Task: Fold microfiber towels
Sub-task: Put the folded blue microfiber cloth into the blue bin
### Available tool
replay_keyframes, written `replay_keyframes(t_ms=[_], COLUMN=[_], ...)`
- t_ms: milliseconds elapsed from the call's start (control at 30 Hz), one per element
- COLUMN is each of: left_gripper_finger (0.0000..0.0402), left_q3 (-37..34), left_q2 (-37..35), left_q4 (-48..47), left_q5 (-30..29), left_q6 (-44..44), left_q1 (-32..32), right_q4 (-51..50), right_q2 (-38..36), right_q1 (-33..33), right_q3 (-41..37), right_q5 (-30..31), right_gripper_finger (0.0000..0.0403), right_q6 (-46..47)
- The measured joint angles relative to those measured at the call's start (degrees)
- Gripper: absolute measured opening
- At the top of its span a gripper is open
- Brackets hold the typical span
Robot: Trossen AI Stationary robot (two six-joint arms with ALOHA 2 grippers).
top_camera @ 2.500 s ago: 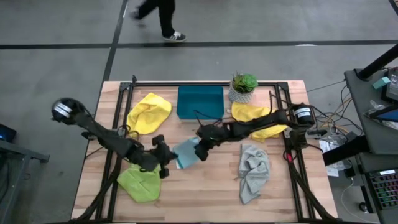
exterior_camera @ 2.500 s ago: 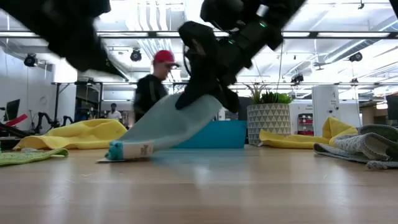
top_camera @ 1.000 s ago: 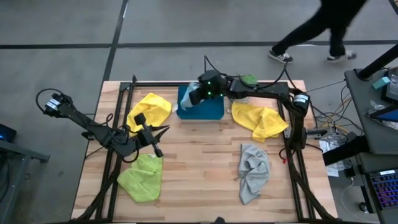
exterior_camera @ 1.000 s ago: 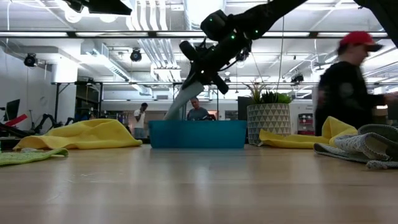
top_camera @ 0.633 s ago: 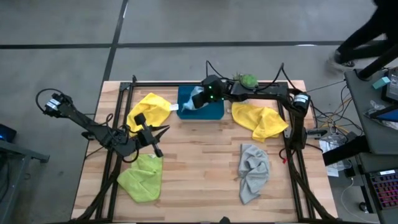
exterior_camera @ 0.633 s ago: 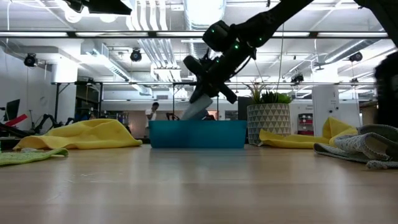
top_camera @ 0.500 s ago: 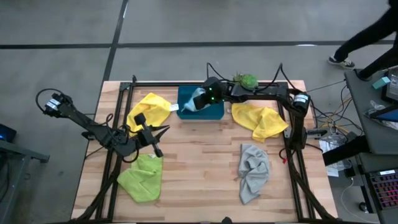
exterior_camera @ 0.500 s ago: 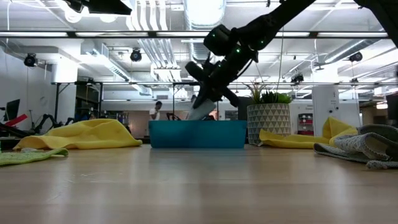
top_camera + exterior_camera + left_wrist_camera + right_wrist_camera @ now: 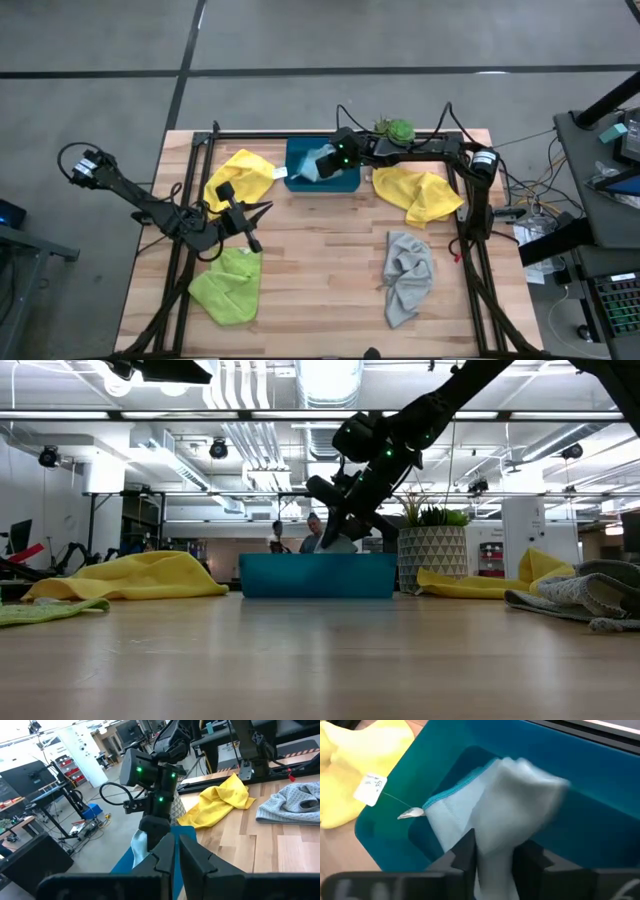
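Note:
A light blue microfiber towel [image 9: 312, 165], folded, sits in the teal tray [image 9: 345, 182] at the table's far middle, with my right gripper [image 9: 328, 160] low over the tray and opening around it. The towel [image 9: 510, 795] runs from the fingers down to the tray floor [image 9: 600, 795]. Its white tag [image 9: 370, 789] lies outside the tray's left rim. My left gripper [image 9: 268, 207] hangs shut and empty at the left, between a yellow towel [image 9: 240, 178] and a lime green towel [image 9: 228, 285]. A second yellow towel [image 9: 420, 192] and a grey towel [image 9: 408, 275] lie crumpled at the right. My right gripper has the folded light blue towel's upper end [image 9: 492, 845] between its two fingers [image 9: 465, 852], several layers thick. The fingers slant down into the tray from the table's right. The towel's lower end, with its teal-stitched edge [image 9: 452, 792], rests on the tray floor.
A potted plant [image 9: 392, 135] stands just right of the tray, close to my right arm. Black rails [image 9: 185, 250] run along the table's left and right sides. Bare wood lies open in the middle and at the near edge.
My right gripper has moved across to the tray, carrying the light blue towel with it. The towel was in front of the tray a few seconds ago; now its lower end is down inside the tray.

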Motion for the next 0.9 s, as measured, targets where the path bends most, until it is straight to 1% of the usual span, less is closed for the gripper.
replay_keyframes(t_ms=[67, 167, 333, 433, 533, 733, 900], left_gripper_finger=[0.0008, 0.0008, 0.0008, 0.0008, 0.0008, 0.0008, 0.0008], left_q3=[0.0, 0.0, 0.0, 0.0, 0.0, -0.1, -0.1], left_q2=[0.0, 0.0, 0.0, 0.0, 0.0, 0.0, 0.0], left_q4=[0.0, 0.0, 0.0, 0.0, 0.0, 0.0, 0.0], left_q5=[0.0, 0.0, 0.0, 0.0, 0.0, 0.0, 0.0], left_q6=[0.0, 0.0, 0.0, 0.0, 0.0, 0.0, 0.0], left_q1=[0.0, 0.0, 0.0, 0.0, 0.0, 0.0, 0.0], right_q4=[-0.8, -4.7, -9.9, -12.4, -17.3, -26.7, -27.7], right_q2=[0.0, 0.0, 0.0, 0.0, 0.0, 0.0, 0.0], right_q1=[0.0, -0.4, -1.6, -2.0, -2.4, -3.0, -2.6], right_q3=[0.1, 1.8, 4.3, 6.3, 9.1, 14.9, 16.3], right_q5=[0.0, 0.0, 0.0, 0.1, 1.1, 5.7, 5.0], right_gripper_finger=[0.0112, 0.0133, 0.0147, 0.0146, 0.014, 0.0124, 0.0111], right_q6=[0.0, -0.7, -2.4, -4.4, -5.5, -8.1, -10.6])
